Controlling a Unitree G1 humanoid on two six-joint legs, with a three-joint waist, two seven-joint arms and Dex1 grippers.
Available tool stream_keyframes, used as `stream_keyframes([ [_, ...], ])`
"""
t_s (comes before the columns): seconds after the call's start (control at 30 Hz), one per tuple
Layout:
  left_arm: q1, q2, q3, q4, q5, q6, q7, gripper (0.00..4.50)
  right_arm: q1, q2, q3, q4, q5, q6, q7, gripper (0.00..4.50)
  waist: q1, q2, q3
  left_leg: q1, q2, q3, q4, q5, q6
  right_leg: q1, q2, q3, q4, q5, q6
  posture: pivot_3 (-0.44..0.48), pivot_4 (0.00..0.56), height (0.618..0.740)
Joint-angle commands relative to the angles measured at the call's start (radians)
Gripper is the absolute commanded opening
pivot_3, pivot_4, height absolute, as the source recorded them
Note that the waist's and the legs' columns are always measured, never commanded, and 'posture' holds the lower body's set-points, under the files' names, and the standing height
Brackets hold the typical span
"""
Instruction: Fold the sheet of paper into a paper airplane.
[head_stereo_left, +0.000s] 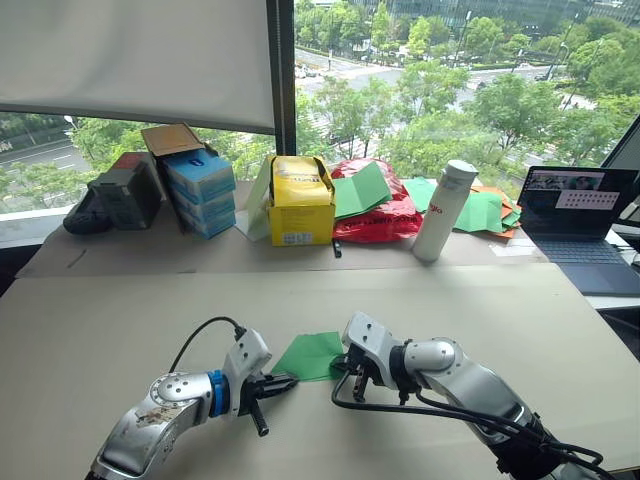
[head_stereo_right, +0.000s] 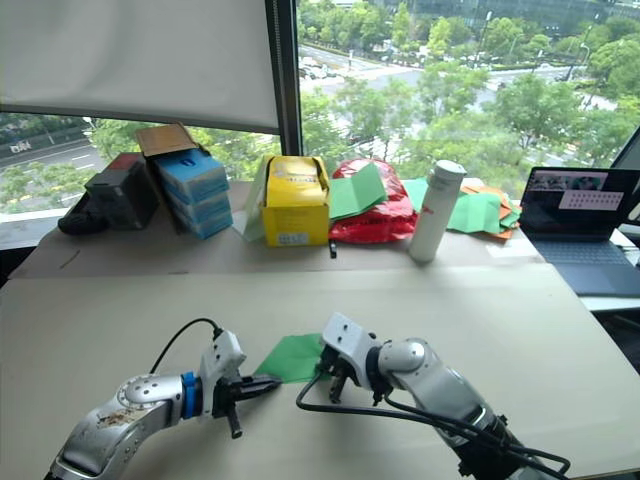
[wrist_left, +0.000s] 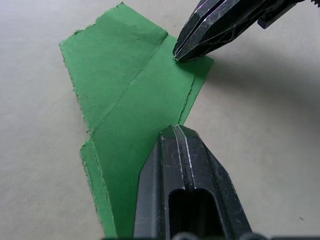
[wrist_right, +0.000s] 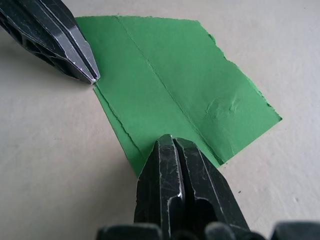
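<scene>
The sheet of paper (head_stereo_left: 312, 355) lies flat on the table between my two grippers. It is bright green, folded into layers, with a long crease and ragged edges (wrist_left: 125, 100). My left gripper (head_stereo_left: 287, 381) is shut, and its tip rests on the paper's near left edge (wrist_left: 176, 130). From the right, my right gripper (head_stereo_left: 354, 383) is also shut, with its tip pressing the paper's near right edge (wrist_right: 170, 140). In each wrist view the other gripper's shut tip touches the paper's edge a short way off.
Along the back of the table stand stacked blue boxes (head_stereo_left: 200, 190), a yellow box (head_stereo_left: 300, 200), a red plastic bag (head_stereo_left: 385, 215), a white bottle (head_stereo_left: 443, 210), a heap of green and orange sheets (head_stereo_left: 485, 210) and an open laptop (head_stereo_left: 580, 225).
</scene>
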Motion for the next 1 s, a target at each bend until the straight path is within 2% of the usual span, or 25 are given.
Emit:
stream_keyframes([
  [0.03, 0.016, 0.017, -0.031, 0.021, 0.039, -0.019, 0.012, 0.0, -0.005, 0.002, -0.038, -0.021, 0.026, 0.031, 0.006, 1.23, 0.001, 0.0, 0.0, 0.0, 0.0, 0.0, 0.0, 0.0, 0.0, 0.0, 0.0, 0.0, 0.0, 0.0, 0.0, 0.0, 0.15, 0.74],
  [0.13, 0.018, 0.022, -0.04, 0.023, 0.045, -0.028, 0.011, 0.0, -0.053, 0.035, -0.154, -0.027, 0.117, 0.098, 0.013, 2.26, 0.001, 0.0, 0.0, -0.001, 0.0, 0.0, -0.001, 0.0, 0.0, -0.001, -0.001, 0.0, 0.0, 0.0, 0.0, 0.0, 0.15, 0.74],
  [0.27, 0.015, 0.025, -0.042, 0.023, 0.044, -0.031, 0.012, 0.0, -0.125, 0.036, -0.242, 0.027, 0.181, 0.137, 0.031, 2.26, 0.001, 0.001, 0.001, -0.001, 0.0, 0.0, -0.001, 0.0, 0.0, -0.001, -0.001, 0.0, 0.0, 0.0, 0.0, 0.0, 0.15, 0.74],
  [0.63, -0.003, 0.026, -0.051, 0.022, 0.043, -0.027, 0.013, 0.0, -0.188, 0.053, -0.199, 0.273, 0.153, 0.041, 0.111, 2.26, 0.001, 0.002, 0.001, -0.001, 0.0, 0.0, -0.004, 0.0, 0.0, -0.002, -0.001, -0.001, -0.002, 0.0, -0.001, 0.0, 0.15, 0.74],
  [1.0, -0.008, 0.071, 0.04, -0.076, -0.026, 0.035, 0.011, 0.0, -0.071, 0.03, -0.112, 0.085, 0.108, 0.031, 0.065, 2.26, -0.012, 0.002, 0.001, -0.005, 0.0, 0.0, -0.004, 0.0, -0.001, -0.006, -0.001, 0.0, -0.001, 0.0, -0.001, 0.0, 0.15, 0.74],
])
